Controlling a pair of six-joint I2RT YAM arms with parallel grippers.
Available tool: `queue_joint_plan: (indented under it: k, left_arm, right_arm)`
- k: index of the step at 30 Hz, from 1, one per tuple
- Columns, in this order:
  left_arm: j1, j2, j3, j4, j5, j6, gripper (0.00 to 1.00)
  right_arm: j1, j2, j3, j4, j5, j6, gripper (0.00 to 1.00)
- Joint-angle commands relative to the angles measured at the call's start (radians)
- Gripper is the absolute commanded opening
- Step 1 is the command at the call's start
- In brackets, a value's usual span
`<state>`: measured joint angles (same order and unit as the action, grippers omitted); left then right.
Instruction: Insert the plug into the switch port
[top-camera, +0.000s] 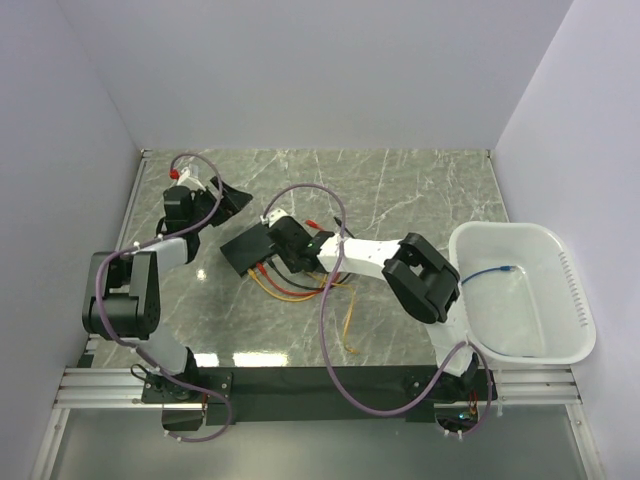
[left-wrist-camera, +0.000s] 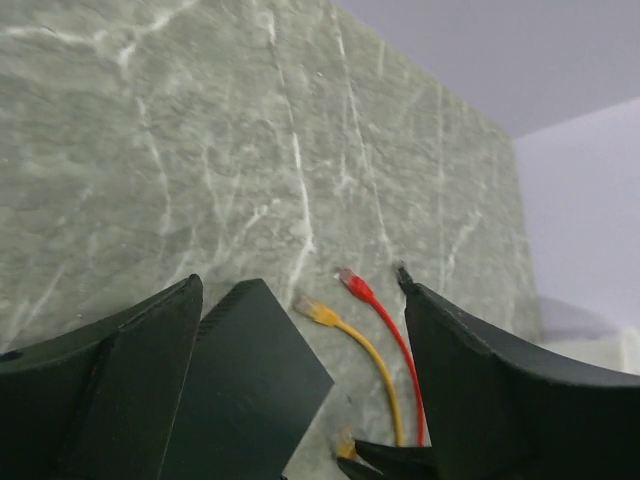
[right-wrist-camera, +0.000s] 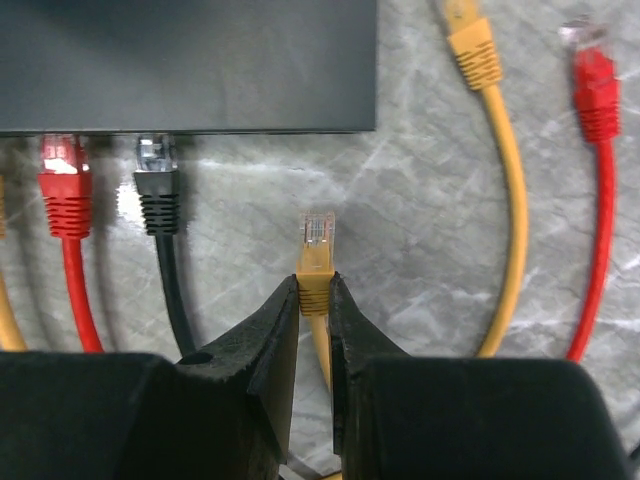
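The switch (right-wrist-camera: 190, 60) is a flat matte-black box on the marble table; it also shows in the top view (top-camera: 248, 250) and the left wrist view (left-wrist-camera: 240, 390). A red plug (right-wrist-camera: 62, 165) and a black plug (right-wrist-camera: 157, 170) sit in its front edge. My right gripper (right-wrist-camera: 315, 290) is shut on a yellow plug (right-wrist-camera: 316, 245). The plug points at the switch's edge, a short gap away, right of the black plug. My left gripper (top-camera: 225, 197) is open and empty, above the table just beyond the switch's far left corner.
A loose yellow cable end (right-wrist-camera: 468, 40) and a loose red cable end (right-wrist-camera: 592, 70) lie right of the switch. A white bin (top-camera: 560, 255) with a blue cable (top-camera: 490, 272) stands at the right. Cables trail toward the near edge.
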<state>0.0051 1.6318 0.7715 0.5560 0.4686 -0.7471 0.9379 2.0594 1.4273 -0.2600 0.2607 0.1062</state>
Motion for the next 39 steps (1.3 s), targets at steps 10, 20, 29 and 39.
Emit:
queue_joint_plan:
  k: [10,20,29,39]
  left_arm:
    - [-0.045,0.066,0.052,-0.001,-0.071,0.081,0.8]
    - [-0.05,0.129,0.068,0.042,-0.01,0.08,0.75]
    - [-0.073,0.21,0.107,0.056,0.033,0.098,0.72]
    - [-0.097,0.278,0.173,-0.007,0.028,0.127,0.7]
  right_arm:
    - [-0.011,0.087,0.146,-0.058,-0.127,0.001,0.0]
    - [-0.051,0.117,0.179,-0.084,-0.161,0.036,0.0]
    - [-0.065,0.142,0.214,-0.111,-0.163,0.047,0.0]
    - [-0.067,0.159,0.249,-0.125,-0.161,0.052,0.0]
